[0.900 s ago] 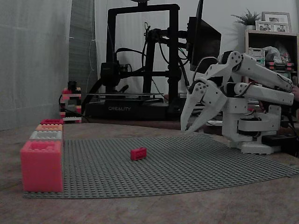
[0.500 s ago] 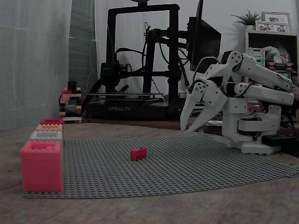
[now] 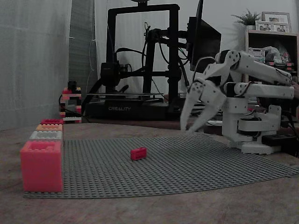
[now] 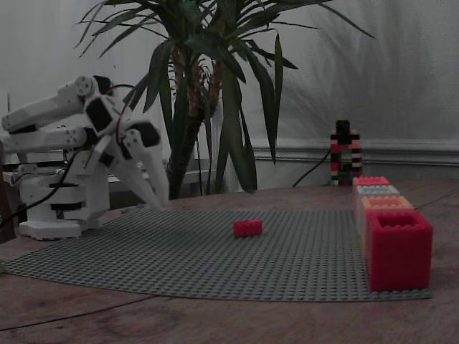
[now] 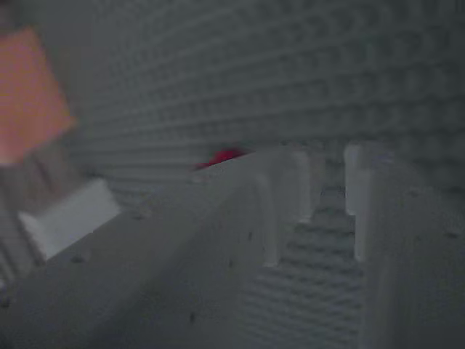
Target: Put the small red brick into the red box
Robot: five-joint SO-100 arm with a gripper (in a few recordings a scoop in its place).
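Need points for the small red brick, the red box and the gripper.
small red brick [image 3: 138, 153], a fixed view, its front side face.
red box [image 4: 399, 252], a fixed view, its front wall.
gripper [image 3: 186, 127], a fixed view, midway between the tips of its open fingers.

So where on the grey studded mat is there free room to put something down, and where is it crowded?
The grey mat is bare nearly everywhere: between the small red brick and the open gripper near the arm's base, and between the brick and the row of boxes. It is crowded only along that edge, where the boxes stand in a line, the red box among them.
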